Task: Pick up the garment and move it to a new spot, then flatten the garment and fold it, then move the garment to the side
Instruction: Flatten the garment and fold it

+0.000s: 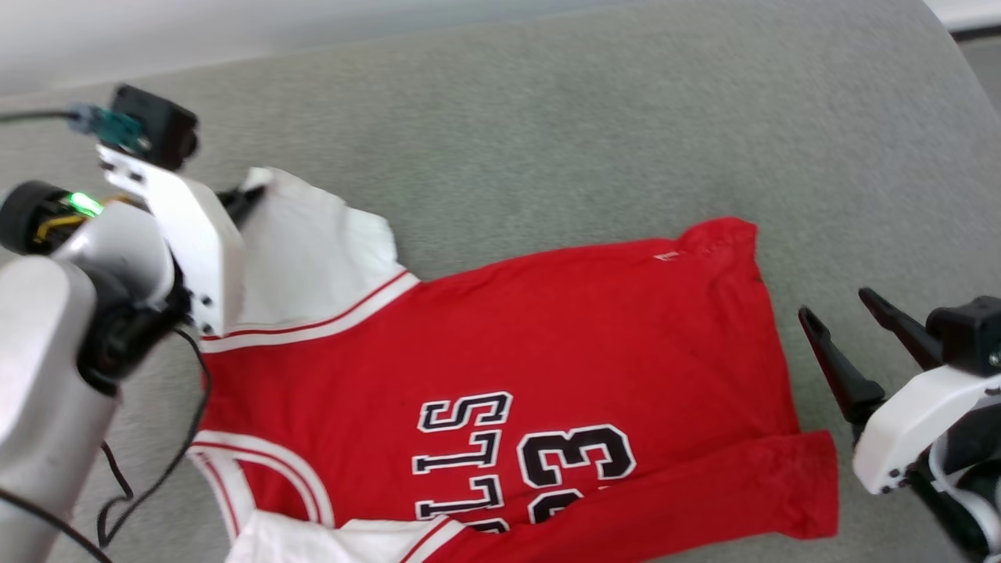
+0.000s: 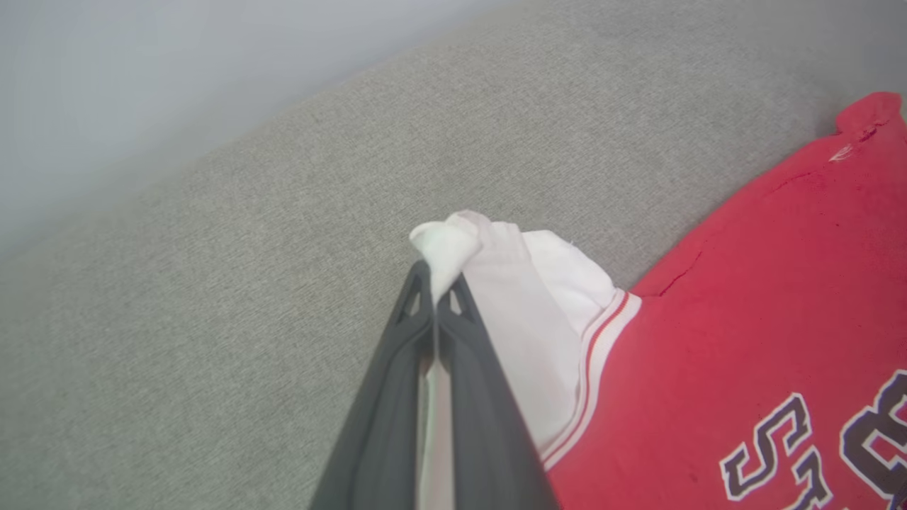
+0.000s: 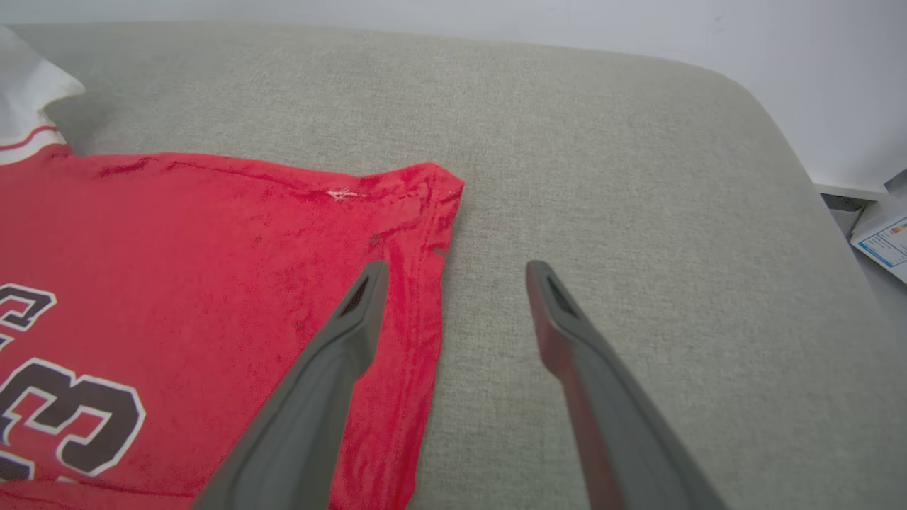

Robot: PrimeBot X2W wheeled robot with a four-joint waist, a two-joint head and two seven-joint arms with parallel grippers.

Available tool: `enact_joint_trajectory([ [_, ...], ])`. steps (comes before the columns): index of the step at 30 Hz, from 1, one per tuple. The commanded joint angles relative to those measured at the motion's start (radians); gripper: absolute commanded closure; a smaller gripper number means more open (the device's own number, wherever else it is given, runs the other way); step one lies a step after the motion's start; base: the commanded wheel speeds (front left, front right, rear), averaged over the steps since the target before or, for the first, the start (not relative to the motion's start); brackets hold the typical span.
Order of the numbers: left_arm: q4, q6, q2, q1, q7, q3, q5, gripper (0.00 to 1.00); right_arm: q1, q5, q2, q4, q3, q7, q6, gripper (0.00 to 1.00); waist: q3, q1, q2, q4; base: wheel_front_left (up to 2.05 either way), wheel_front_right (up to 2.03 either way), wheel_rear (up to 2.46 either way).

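- The garment (image 1: 547, 328) lay spread, print up, on the grey cushion (image 1: 547, 117), with its near edge folded over.
- The left gripper (image 2: 441, 287) had its jaws clamped on the tip of the white sleeve (image 2: 545, 312), bunching it.
- The right gripper (image 3: 457, 273) hung at the red hem corner (image 3: 432, 191), jaws wide apart, holding nothing.
- The cloth looked soft, light and limp, so it would probably sag from a single pinch. Sleeve ends and hem corners looked like the best holds.
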Motion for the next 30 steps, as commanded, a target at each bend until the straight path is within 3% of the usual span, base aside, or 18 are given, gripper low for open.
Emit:
enact_joint_trajectory([
  [1, -0.055, -0.004, 0.001, 0.043, -0.021, -0.007, -0.002, 1.0, -0.025, 0.01, -0.044, -0.013, 0.009, 0.088, 0.0, 0.0, -0.045, 0.0, 0.0, 0.055, 0.0, 0.0, 0.0],
  [5, -0.186, 0.007, 0.004, 0.113, -0.044, -0.017, -0.007, 1.0, -0.086, 0.055, -0.121, -0.002, 0.019, 0.302, -0.001, 0.0, -0.049, 0.0, 0.0, 0.102, 0.0, 0.0, 0.0],
  [6, -0.186, 0.007, 0.004, 0.113, -0.044, -0.017, -0.007, 1.0, -0.086, 0.055, -0.121, -0.002, 0.019, 0.302, -0.001, 0.0, -0.049, 0.0, 0.0, 0.102, 0.0, 0.0, 0.0],
  [10, -0.317, 0.035, 0.005, 0.176, -0.064, -0.022, -0.002, 1.0, -0.185, 0.094, -0.175, 0.033, 0.04, 0.484, -0.001, 0.0, -0.029, 0.0, 0.0, 0.152, 0.0, 0.0, 0.0],
  [14, -0.42, 0.063, -0.002, 0.221, -0.089, -0.022, 0.007, 1.0, -0.28, 0.104, -0.221, 0.091, 0.086, 0.599, -0.001, 0.0, -0.003, 0.0, 0.0, 0.205, 0.0, 0.0, 0.0],
  [20, -0.516, 0.092, -0.021, 0.274, -0.121, -0.034, 0.021, 1.0, -0.377, 0.088, -0.257, 0.202, 0.166, 0.653, -0.001, 0.0, 0.029, 0.0, 0.0, 0.273, 0.0, 0.0, 0.0],
  [30, -0.541, 0.096, -0.055, 0.313, -0.167, -0.07, 0.042, 1.0, -0.386, 0.08, -0.274, 0.389, 0.282, 0.61, 0.0, 0.0, 0.057, 0.0, 0.0, 0.342, 0.0, 0.0, 0.0],
])
